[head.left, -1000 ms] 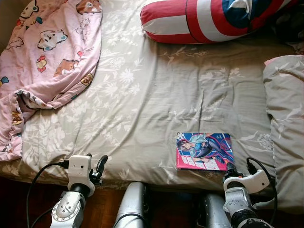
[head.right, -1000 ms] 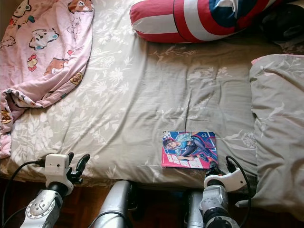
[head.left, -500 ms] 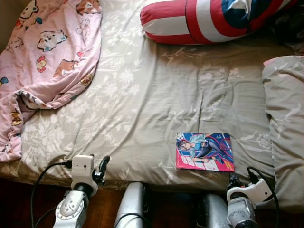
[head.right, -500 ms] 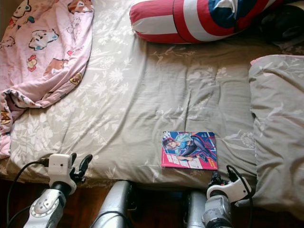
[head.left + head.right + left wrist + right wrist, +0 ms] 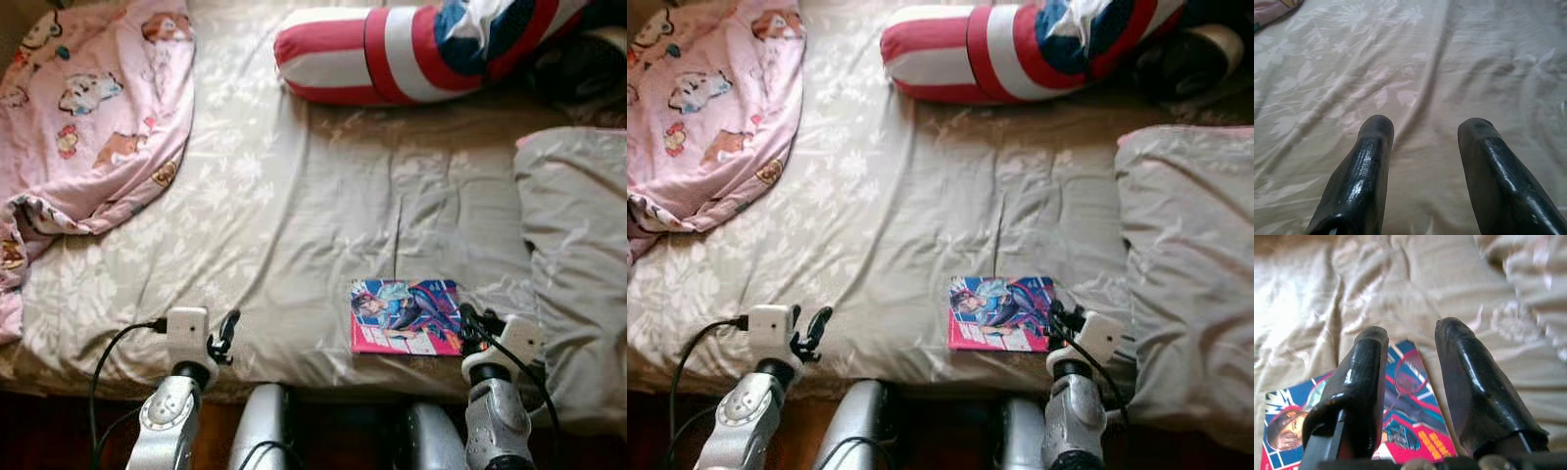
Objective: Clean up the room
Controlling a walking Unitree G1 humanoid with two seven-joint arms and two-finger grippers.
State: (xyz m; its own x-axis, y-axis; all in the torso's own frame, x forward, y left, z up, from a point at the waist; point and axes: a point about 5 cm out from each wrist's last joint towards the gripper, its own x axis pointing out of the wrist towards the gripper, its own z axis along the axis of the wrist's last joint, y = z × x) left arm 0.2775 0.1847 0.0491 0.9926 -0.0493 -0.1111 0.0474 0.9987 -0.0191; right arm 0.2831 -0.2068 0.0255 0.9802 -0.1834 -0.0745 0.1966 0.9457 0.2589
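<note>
Right tool has risen beside the comic book's right edge since a moment ago.
The comic book lies flat near the bed's front edge; the right tool, fingers apart and empty, should straddle that edge squarely before closing. The left tool hangs open over the bare sheet.

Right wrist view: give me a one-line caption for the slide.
Open right gripper poised over the corner of a colourful comic book lying flat on the beige floral bedsheet.
</note>
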